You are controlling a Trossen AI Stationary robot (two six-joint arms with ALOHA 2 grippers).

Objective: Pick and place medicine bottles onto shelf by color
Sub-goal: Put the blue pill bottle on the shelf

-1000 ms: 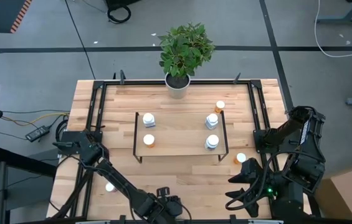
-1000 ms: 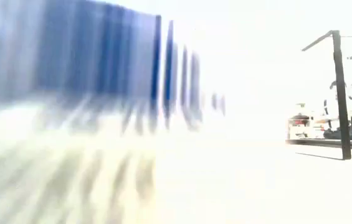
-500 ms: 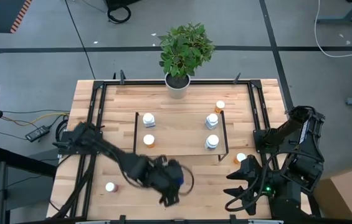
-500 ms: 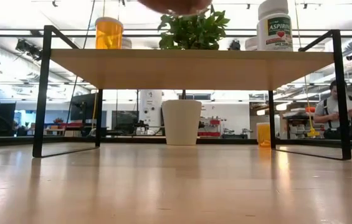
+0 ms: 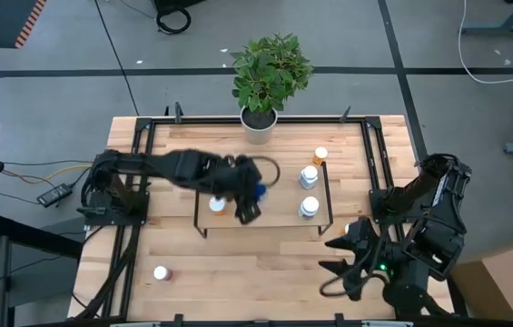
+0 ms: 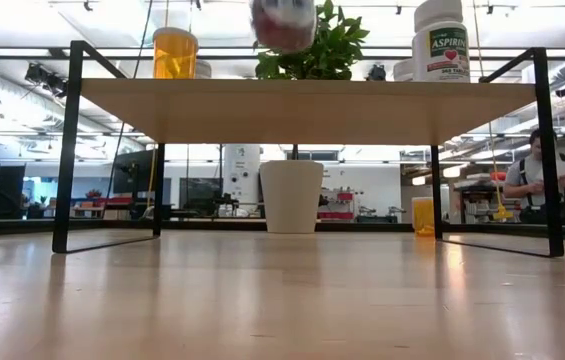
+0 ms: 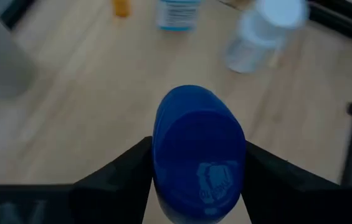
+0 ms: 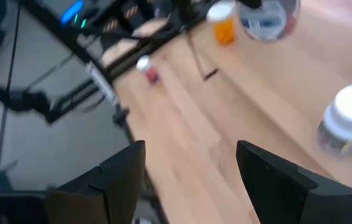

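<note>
A blue oval medicine bottle (image 5: 258, 191) hangs over the left half of the light-wood shelf (image 5: 276, 218), with my left gripper (image 5: 250, 203) shut on it. In the low view it is a blur (image 6: 282, 22) above the shelf top (image 6: 302, 110). An orange bottle (image 5: 217, 205) and three white bottles (image 5: 308, 175) (image 5: 309, 207) stand on the shelf. On the table stand another orange bottle (image 5: 320, 155) and a dark reddish one (image 5: 160, 272). My right gripper (image 5: 340, 254) hovers open at the near right, touching nothing. My left gripper pinches the blue bottle between its two fingers (image 7: 126, 177), one on each of its opposite sides (image 7: 158, 149). The bottle lies along the fingers, and its rounded end (image 7: 200, 134) sticks out past them. It is lifted clear above the shelf.
A potted plant (image 5: 261, 123) stands at the table's far edge behind the shelf. Black frame rails (image 5: 138, 154) run along the table's left and right sides. A white-capped bottle (image 8: 350, 124) stands close to my right gripper. A person (image 6: 542, 180) stands in the room beyond.
My left gripper has swung from the table's near edge toward the far edge and upward, carrying the blue bottle. It now hangs over the shelf's left half. The bottle stays in the hold, clear of the table.
</note>
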